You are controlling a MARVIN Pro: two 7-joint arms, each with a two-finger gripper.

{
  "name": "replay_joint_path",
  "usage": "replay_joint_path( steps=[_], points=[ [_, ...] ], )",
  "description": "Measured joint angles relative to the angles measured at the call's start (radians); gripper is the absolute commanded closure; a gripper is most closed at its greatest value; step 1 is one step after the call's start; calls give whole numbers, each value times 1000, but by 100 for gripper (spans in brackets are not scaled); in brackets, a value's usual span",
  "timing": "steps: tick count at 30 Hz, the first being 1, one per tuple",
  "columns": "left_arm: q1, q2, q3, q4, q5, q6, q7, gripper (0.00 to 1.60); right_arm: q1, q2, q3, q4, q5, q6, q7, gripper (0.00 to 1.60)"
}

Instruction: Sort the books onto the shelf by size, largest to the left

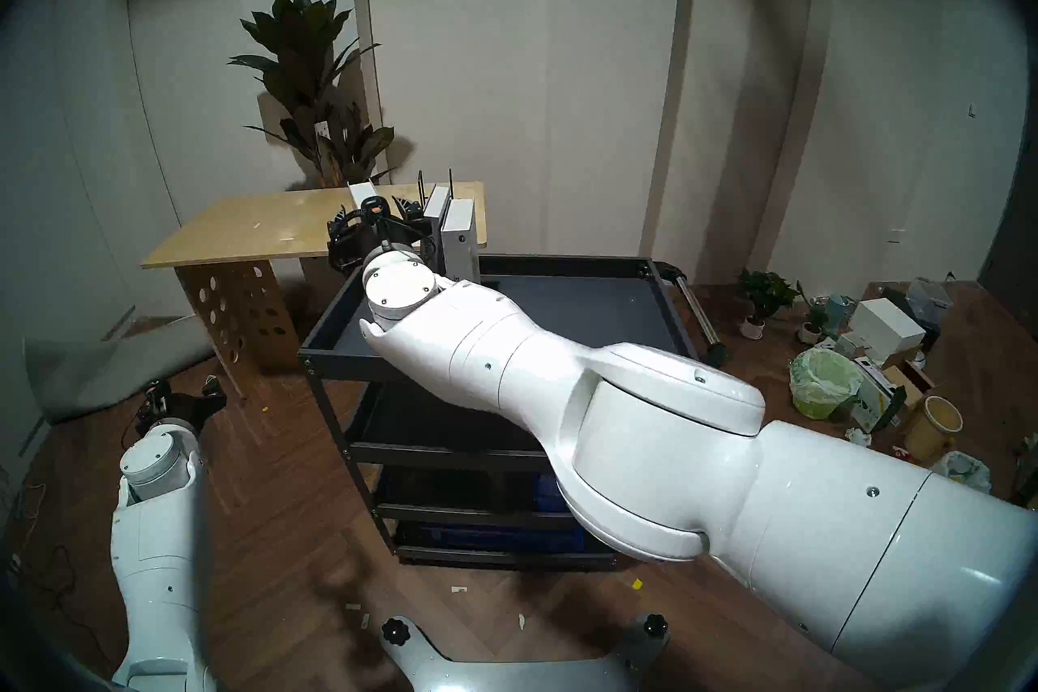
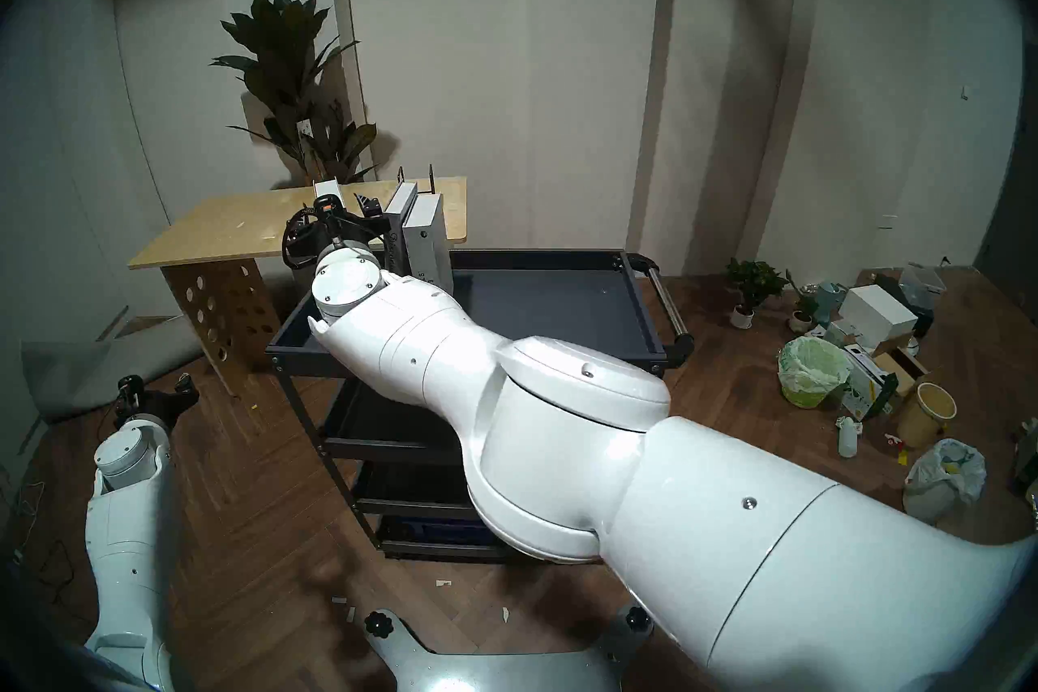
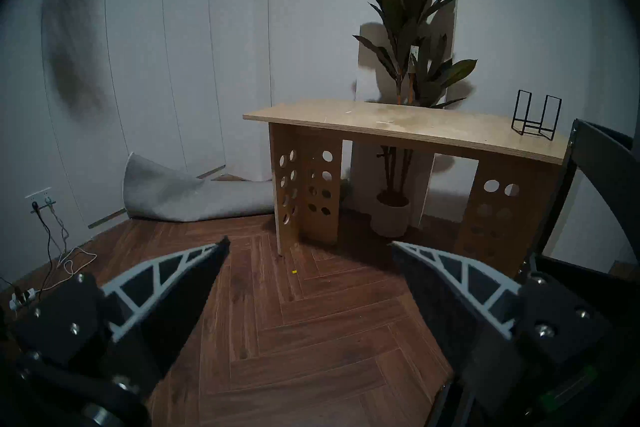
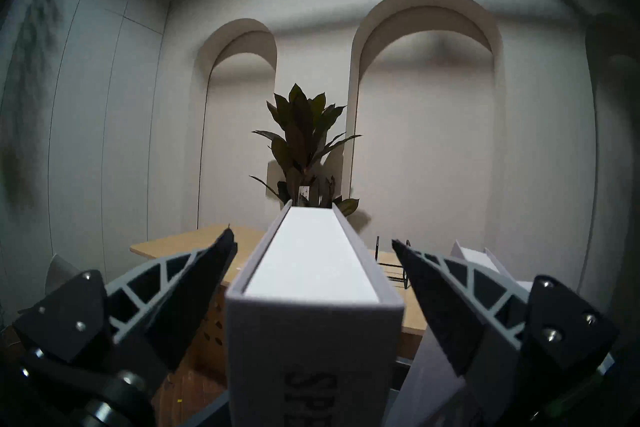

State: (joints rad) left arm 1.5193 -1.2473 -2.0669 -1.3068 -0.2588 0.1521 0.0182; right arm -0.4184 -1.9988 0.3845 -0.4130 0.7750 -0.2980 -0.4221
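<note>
The tallest grey book (image 4: 313, 329), its spine starting "SP", stands upright at the left end of the shelf (image 1: 561, 303), the cart's dark-grey top tray. My right gripper (image 4: 311, 237) is open with one finger on each side of this book, a gap on both sides. From the head the gripper (image 1: 370, 219) sits just in front of the book's white top (image 1: 359, 194). The thin book (image 2: 396, 224) and the thick short book (image 2: 424, 236) stand to its right. My left gripper (image 1: 182, 396) is open and empty, over the floor at about table height.
The plywood table (image 1: 253, 230) stands behind the cart's left end, with a black wire rack (image 3: 535, 119) on it and a tall plant (image 1: 314, 84) behind. The cart handle (image 1: 696, 309) is at the right end. Boxes, pots and bags (image 1: 842, 371) litter the floor at the right.
</note>
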Motion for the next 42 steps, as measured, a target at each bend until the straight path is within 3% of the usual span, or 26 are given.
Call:
replay_joint_path(
  steps=[13, 20, 26, 35, 42],
  points=[
    [-13, 0, 28, -50, 2, -29, -19, 0, 76, 0, 33, -26, -11, -60, -48, 0],
    [-22, -3, 66, -115, 10, -55, -33, 0, 136, 5, 84, -55, -34, -146, -114, 0],
    [-34, -10, 107, -186, 20, -71, -42, 0, 193, 55, 143, -68, -63, -192, -196, 0],
    [-40, -39, 163, -301, 29, -84, -49, 0, 255, 161, 216, 67, -87, -197, -325, 0],
    [-35, -67, 192, -385, 31, -90, -50, 0, 253, 241, 228, 174, -100, -176, -381, 0]
  ],
)
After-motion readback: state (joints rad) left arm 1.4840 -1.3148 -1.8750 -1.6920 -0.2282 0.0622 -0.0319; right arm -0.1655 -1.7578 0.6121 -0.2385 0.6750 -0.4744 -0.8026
